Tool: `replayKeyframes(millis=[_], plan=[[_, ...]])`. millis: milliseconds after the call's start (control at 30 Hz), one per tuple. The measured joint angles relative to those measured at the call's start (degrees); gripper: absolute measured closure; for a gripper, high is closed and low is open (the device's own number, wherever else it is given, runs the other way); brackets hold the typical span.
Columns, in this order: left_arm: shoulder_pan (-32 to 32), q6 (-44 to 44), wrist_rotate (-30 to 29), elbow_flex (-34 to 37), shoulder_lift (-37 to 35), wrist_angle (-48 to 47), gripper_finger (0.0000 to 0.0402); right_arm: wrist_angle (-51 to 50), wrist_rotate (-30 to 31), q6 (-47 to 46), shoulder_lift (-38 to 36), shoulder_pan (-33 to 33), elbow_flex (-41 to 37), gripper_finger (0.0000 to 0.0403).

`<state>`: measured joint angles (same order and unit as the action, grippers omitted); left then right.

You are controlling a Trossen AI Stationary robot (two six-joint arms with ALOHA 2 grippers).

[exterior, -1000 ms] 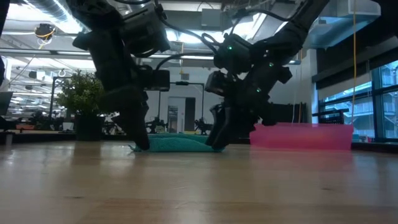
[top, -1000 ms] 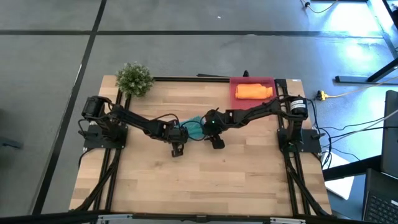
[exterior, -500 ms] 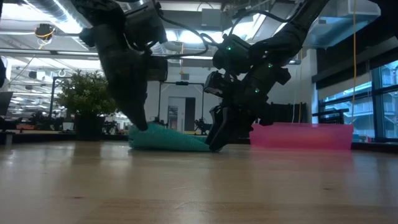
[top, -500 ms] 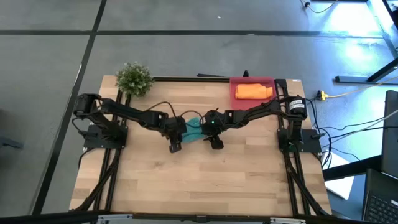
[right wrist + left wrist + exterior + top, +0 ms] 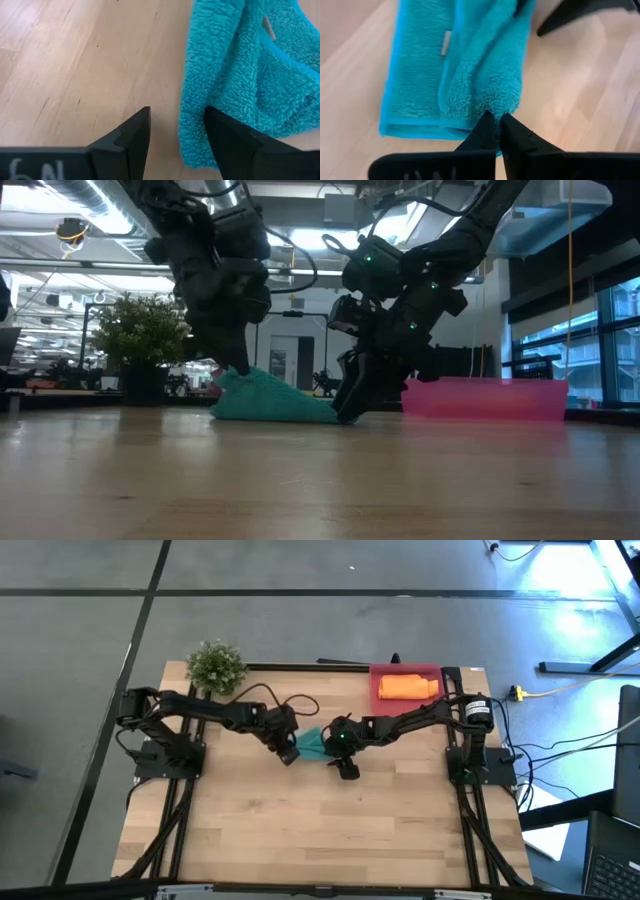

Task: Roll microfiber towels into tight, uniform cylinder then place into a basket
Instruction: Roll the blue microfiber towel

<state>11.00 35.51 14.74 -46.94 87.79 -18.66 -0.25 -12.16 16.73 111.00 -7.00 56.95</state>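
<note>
1. Near the middle of the pale wooden counter [image 5: 300, 830], the soft teal microfiber towel [image 5: 313, 743] lies partly folded between the two arms, well apart from the shallow pinkish-red basket [image 5: 375, 672] at the far right corner.
2. An orange rolled towel [image 5: 408, 687] already lies in that basket, so the step in hand looks like rolling the second cloth.
3. The left tool [image 5: 493, 132] has its tips pinched fully together on the fluffy edge of the teal towel, that end raised off the wood in the low view.
4. The right tool [image 5: 175, 132] stands half open at the towel's other end – one finger on bare wood, the other against the pile – and grips nothing that I can see.
5. The cloth is a loose, uneven fold with a ridge down its length and a small label showing – not yet a tight cylinder.
6. Next, I judge, the lifted edge must be turned over evenly while the far end is pinned, or the roll will skew.
7. A small green potted plant [image 5: 216, 666] sits at the far left corner, clear of the work.
</note>
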Motion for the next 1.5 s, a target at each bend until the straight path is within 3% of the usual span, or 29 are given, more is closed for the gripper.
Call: replayKeyframes(millis=[200,800,1033,1500], plan=[[2.27,7.73,-2.24,-0.07,-0.07,0.14,0.0401,0.0,0.0,0.0,0.04,-0.01,-0.02,0.0215],[4.22,17.93,-9.91,-0.26,1.25,-0.6,0.0401,0.55,0.22,0.09,0.13,-0.05,-0.06,0.0215],[4.29,18.16,-10.24,-0.22,1.25,5.98,0.0401,0.46,0.09,0.07,0.13,-0.03,-0.09,0.0215],[5.03,17.92,-22.09,-0.22,1.32,6.38,0.0401,0.96,-0.11,0.26,0.15,-0.12,-0.07,0.0214]])
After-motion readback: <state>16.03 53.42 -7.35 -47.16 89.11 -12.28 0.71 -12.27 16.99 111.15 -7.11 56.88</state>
